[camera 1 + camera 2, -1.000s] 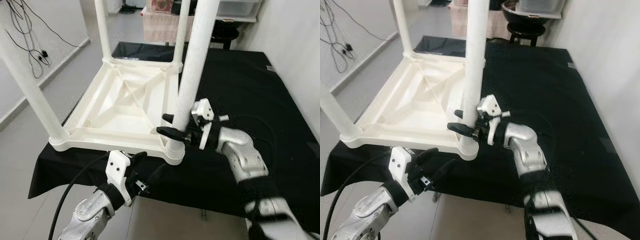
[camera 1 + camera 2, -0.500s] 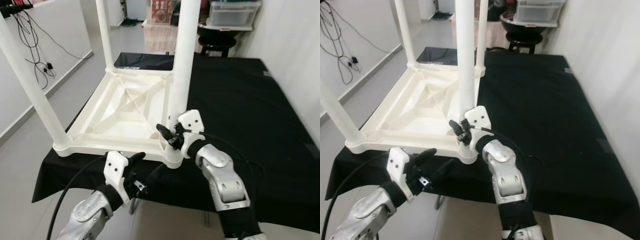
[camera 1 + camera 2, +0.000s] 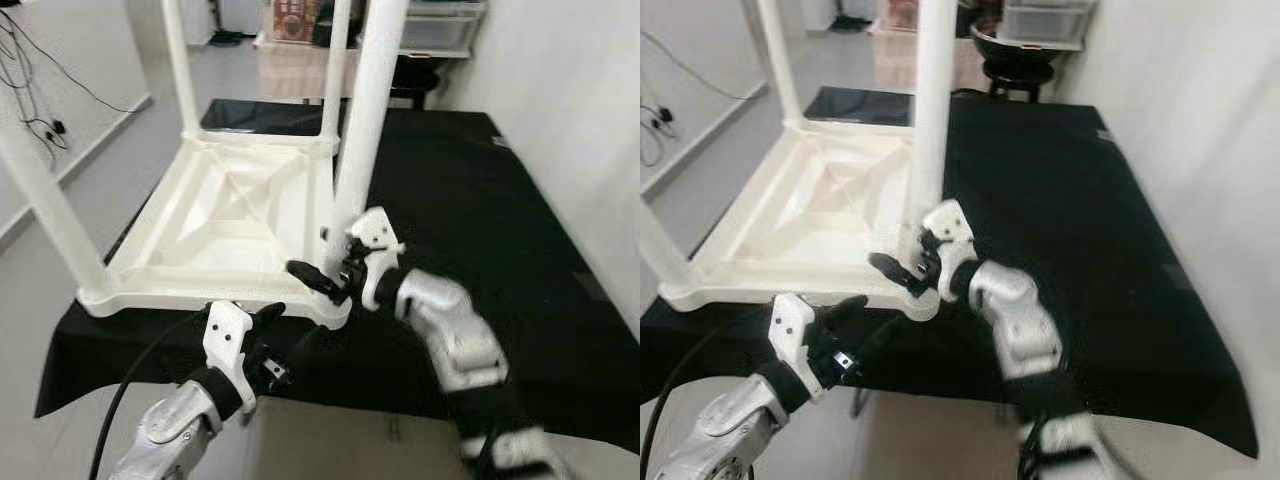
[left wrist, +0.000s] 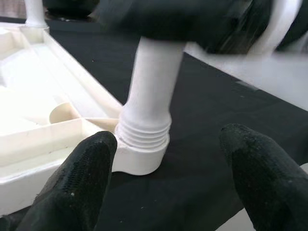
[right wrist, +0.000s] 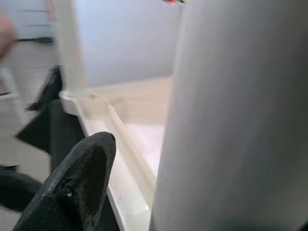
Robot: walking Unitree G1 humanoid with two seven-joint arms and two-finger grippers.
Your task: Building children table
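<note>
Upturned white children's table top (image 3: 230, 215) lies underside-up on the black-clothed table (image 3: 520, 230), legs pointing up. The near-corner leg (image 3: 365, 120) is the one in play.

Right gripper (image 3: 325, 280) is on that leg, low down, just above the threaded collar where it enters the corner socket (image 4: 139, 161). In the right wrist view the leg sits straight ahead between the fingers, one black finger (image 5: 77, 185) beside it. Fingers look narrowed about the leg, one to each side; whether the pads actually bear on it, can't tell — that frame is blurred.

Left gripper (image 3: 262, 335) sits lower and nearer me, in front of the table edge, fingers spread wide, holding nothing. From the left wrist view the socket and collar are dead ahead, centred between the two fingertips (image 4: 79, 183), still apart from both.

Key relation: the leg's long axis runs near vertical, slightly tilted, so roughly square to the right gripper's reach. The right arm is clearly nearer the leg; the left is nearer the socket corner.

Judgement: the leg looks seated but thread rings still show above the socket, so the next move is probably a twist about the leg's own axis by the right gripper, with the left free to brace the corner. Risk: the tilt cross-threads it.
</note>
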